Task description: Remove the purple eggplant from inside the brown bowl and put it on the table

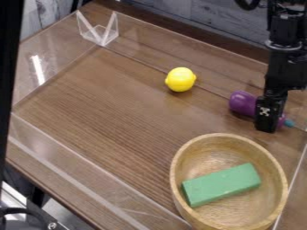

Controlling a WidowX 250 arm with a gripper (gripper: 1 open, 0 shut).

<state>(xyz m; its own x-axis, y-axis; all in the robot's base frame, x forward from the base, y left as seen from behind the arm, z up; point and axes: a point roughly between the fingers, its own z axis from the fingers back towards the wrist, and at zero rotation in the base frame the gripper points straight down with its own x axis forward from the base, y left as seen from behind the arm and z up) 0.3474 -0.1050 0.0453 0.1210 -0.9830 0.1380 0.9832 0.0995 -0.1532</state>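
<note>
- Now gripper (267,119) sits low over the table (108,99), pointing nearly straight down, fingers spread wide per what shows, nothing clamped.
- purple eggplant (247,102) lies on the wood, out of the brown bowl (182,162); its rounded end shows just left of the fingers and its teal tip right of them, the middle hidden behind them. Contact or not: cannot tell.
- Bowl is near the front, below-left of the fingers, holding only a green block (221,184).
- Judgement: placement looks done, step in hand is the release and clear-off.
- Do it well: keep fingers wide, lift straight up first, no sideways drag, since the eggplant is round and could roll.
- Avoid swinging toward the acrylic wall (295,126) right beside the fingers.
- yellow ball (180,79) is well apart, up-left of the fingers; leave it alone.
</note>
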